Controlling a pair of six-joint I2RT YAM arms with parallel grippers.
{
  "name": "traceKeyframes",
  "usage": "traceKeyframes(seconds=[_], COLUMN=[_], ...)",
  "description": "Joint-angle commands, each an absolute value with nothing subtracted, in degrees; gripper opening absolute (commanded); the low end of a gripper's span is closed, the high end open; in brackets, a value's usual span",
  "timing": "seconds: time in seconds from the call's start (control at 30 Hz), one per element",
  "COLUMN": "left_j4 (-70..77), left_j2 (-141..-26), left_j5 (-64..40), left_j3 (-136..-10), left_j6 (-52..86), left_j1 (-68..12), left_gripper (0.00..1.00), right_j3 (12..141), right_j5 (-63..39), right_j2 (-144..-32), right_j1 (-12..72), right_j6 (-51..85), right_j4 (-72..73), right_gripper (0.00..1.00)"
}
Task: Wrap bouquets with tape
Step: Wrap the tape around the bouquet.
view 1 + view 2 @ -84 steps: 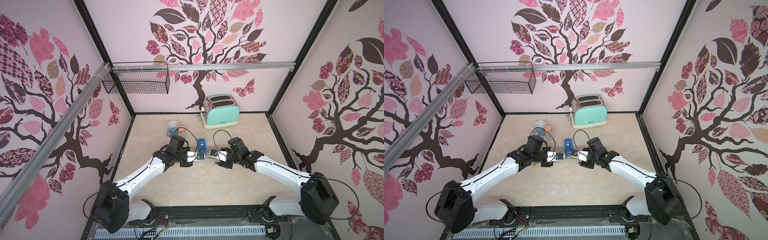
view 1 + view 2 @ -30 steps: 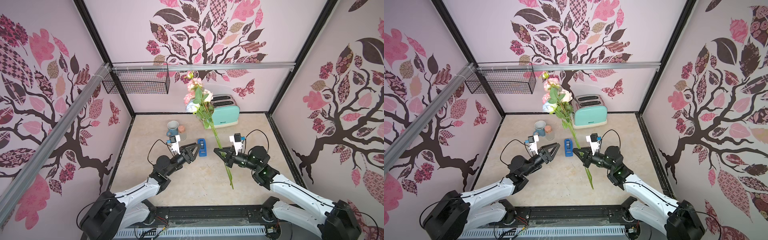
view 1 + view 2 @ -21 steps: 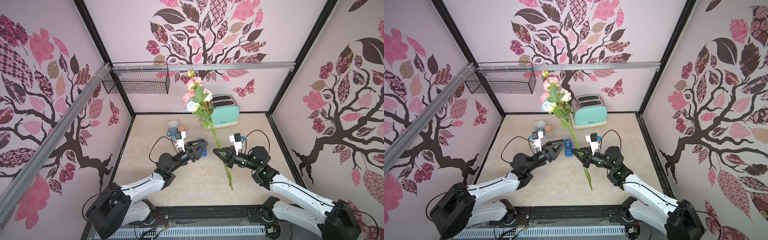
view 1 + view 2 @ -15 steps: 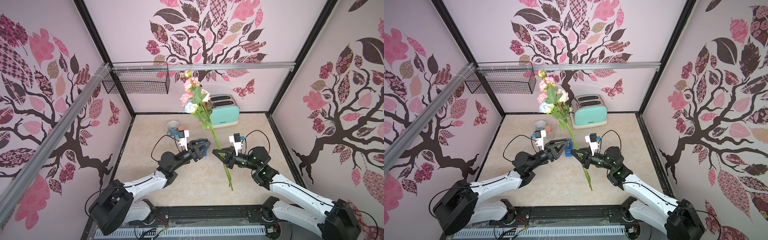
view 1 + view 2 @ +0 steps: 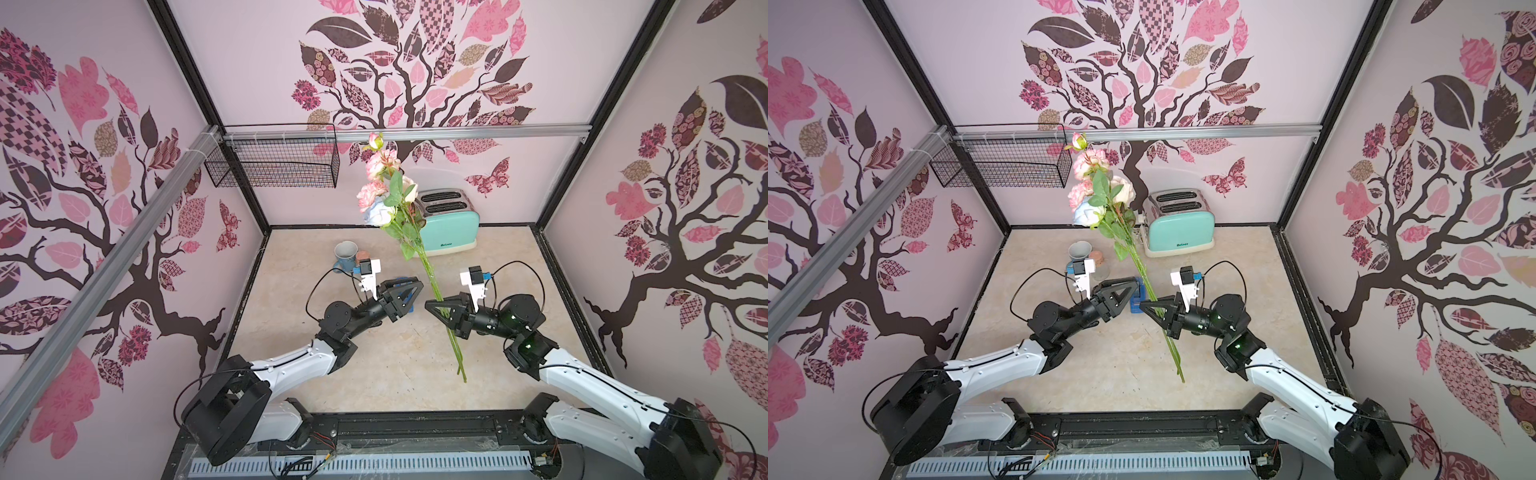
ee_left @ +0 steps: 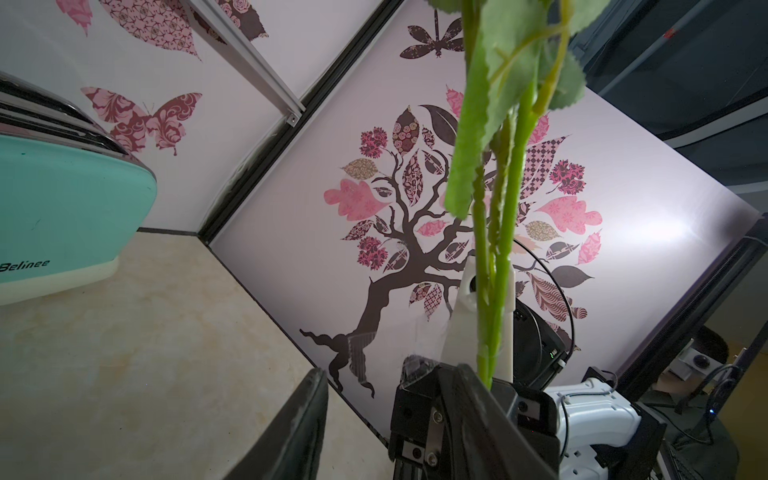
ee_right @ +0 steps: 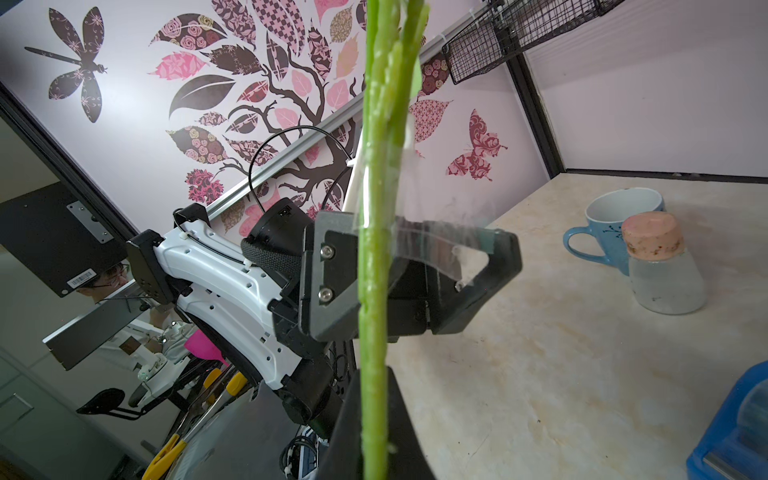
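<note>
Our right pincer [image 5: 432,305] is pressed together on the thin green stems of the bouquet [image 5: 401,216], gripping them partway down. The pink and cream blooms stand high toward the back wall, and the stem ends slant down over the front of the worktop [image 5: 374,386]. Facing it, our left pincer [image 5: 415,294] is spread. In the right wrist view a strip of clear tape [image 7: 428,237] stretches across its fingers [image 7: 498,257] and meets the stems a little nearer the blooms than the right pincer's grip. Beneath the left pincer the blue tape dispenser [image 5: 1136,302] sits on the worktop. Farther back we see a blue mug [image 5: 345,254] with a pink-lidded jar [image 7: 660,266] just beside it, and a mint toaster [image 5: 451,228] against the back wall.
</note>
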State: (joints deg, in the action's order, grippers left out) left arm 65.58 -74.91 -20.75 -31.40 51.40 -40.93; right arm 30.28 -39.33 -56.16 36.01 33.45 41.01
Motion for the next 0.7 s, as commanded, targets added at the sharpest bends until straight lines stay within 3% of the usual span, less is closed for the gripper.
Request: traceKeyframes(seconds=[0.0,0.2,0.4,0.5,0.67], left_j4=[67.1,67.3,67.2,67.5,67.2], left_j2=[-73.8,-74.7,-74.6,-75.1,-73.7], left_j5=[-20.5,-21.3,-20.9,-22.4,-22.2], left_j3=[-33.5,-34.5,-35.0,-36.1,-35.5], left_j6=[51.0,51.9,51.7,52.9,52.5], left_j1=[-41.1,-41.0,-41.0,-41.0,-41.0], left_gripper=[0.5,0.46,0.5,0.43,0.18], right_j3=[30.7,30.3,30.0,29.7,29.5], right_j5=[-40.7,-42.2,-43.4,-43.5,-40.8], right_j2=[-55.2,-55.1,-54.5,-54.3,-53.7], right_j1=[36.5,36.6,36.7,36.7,36.7], right_j6=[33.6,34.8,35.5,35.9,34.0], right_j4=[43.3,45.8,46.8,47.4,44.8], right_gripper=[0.0,0.0,0.0,0.0,0.0])
